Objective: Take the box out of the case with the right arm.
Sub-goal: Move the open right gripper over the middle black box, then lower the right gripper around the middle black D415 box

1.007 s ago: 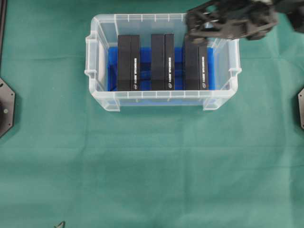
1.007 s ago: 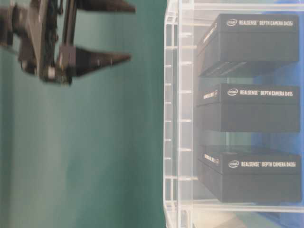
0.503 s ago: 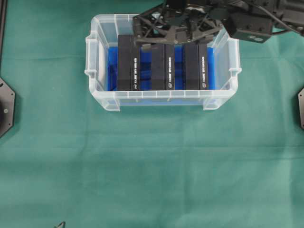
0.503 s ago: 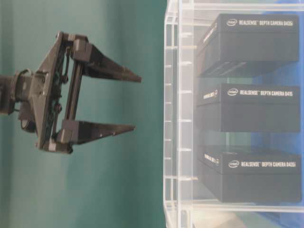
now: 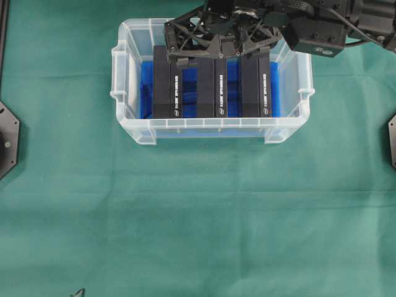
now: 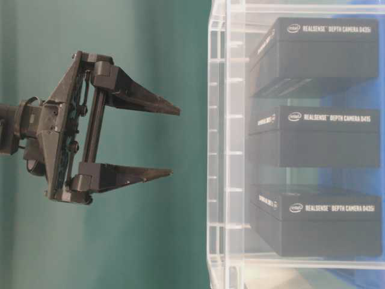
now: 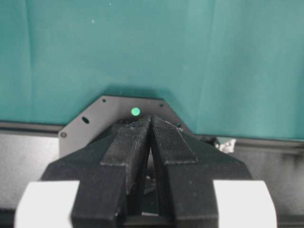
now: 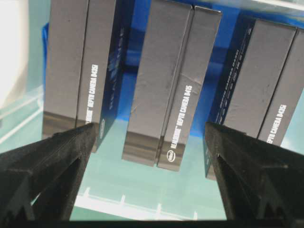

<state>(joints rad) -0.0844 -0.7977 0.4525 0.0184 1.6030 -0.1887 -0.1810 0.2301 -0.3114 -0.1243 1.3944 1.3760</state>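
The all-black truss-like right gripper (image 5: 213, 46) hung over the clear plastic case (image 5: 124, 93), jaws spread wide, gripping nothing, straddling the middle black rectangular box (image 8: 171, 90). That box stood on edge, white lettering along its side. Three such boxes sat side by side on the case's blue lining.

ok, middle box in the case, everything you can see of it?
The middle box is a slim matte black carton, seemingly cardboard, with a seam running down its length and white "RealSense Depth Camera D415" print. It stands on edge on the case's blue lining, parallel to both neighbours with gaps between. The open right gripper hangs above it, not touching.
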